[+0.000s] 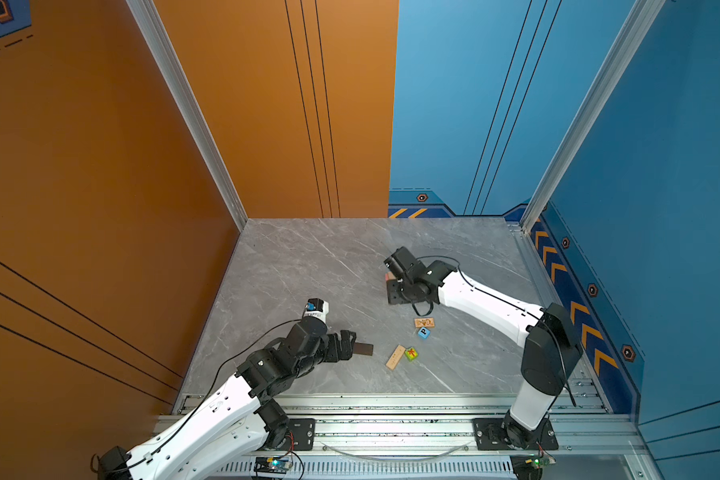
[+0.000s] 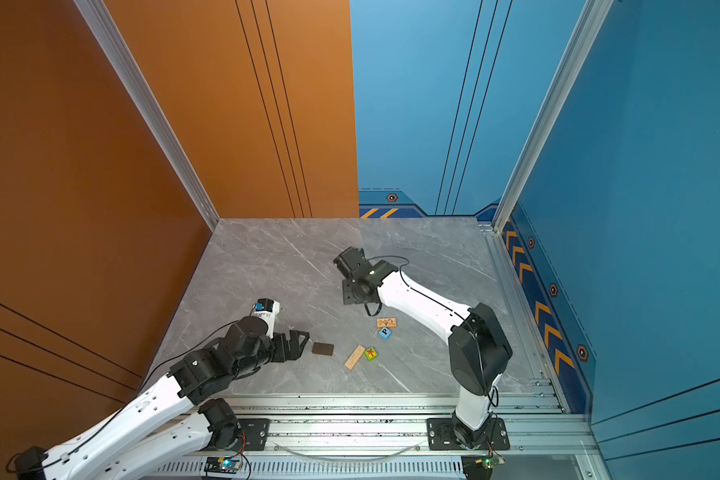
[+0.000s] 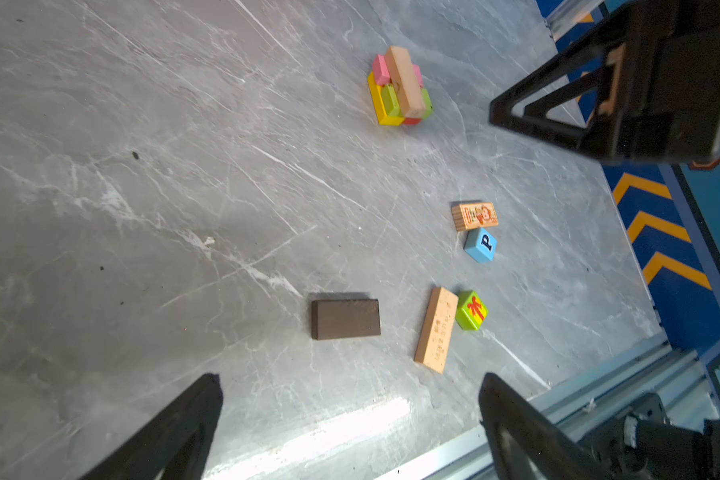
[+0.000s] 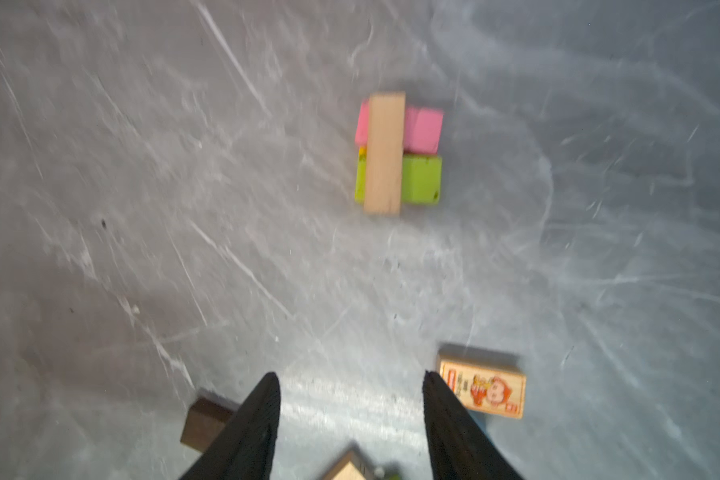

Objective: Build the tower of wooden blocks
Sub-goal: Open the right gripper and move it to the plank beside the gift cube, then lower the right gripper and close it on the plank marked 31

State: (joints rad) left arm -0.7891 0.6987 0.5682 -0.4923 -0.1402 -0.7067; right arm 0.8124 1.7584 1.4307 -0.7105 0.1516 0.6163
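1. Orange panels (image 1: 100, 166) on the left and blue panels (image 1: 661, 124) on the right wall in the cell. They are smooth, with thin black pinstripes. The blue side carries orange chevrons low down and no readable words.
2. The grey marble-look tabletop (image 1: 300, 257) is glossy, white-veined and square-edged. A ribbed aluminium rail (image 1: 391, 405) runs along its near edge. The left and far parts lie bare, giving wide room to move.
3. The right gripper (image 4: 348, 380) is matte black with tapered fingers. It is released, jaws apart, with only table between them. In both top views it hangs over the tower and hides nearly all of it.
4. The left gripper (image 3: 350, 380) has the same wedge fingers. It is spread wide and grasps nothing.
5. The tower (image 3: 400, 87) stands toward the table's middle with bare surface on every side. Yellow and red flat blocks form the bottom, lime and pink lie across them, and a plain tan piece lies crosswise on top. The paint is smooth and the corners are square.
6. The long tan plank (image 3: 436, 330) lies flat. It is raw wood with a faint stamp too small to read.
7. The dark brown block (image 3: 346, 319) is a matte rectangle just beside the left gripper's tips.
8. The printed tan block (image 3: 474, 216) shows an orange cartoon figure and red characters that are not legible.
9. The blue cube (image 3: 481, 245) has a bold black "P" on top and sits just beside the printed block.
10. The green cube (image 3: 471, 311) bears a red figure and sits just beside the plank.
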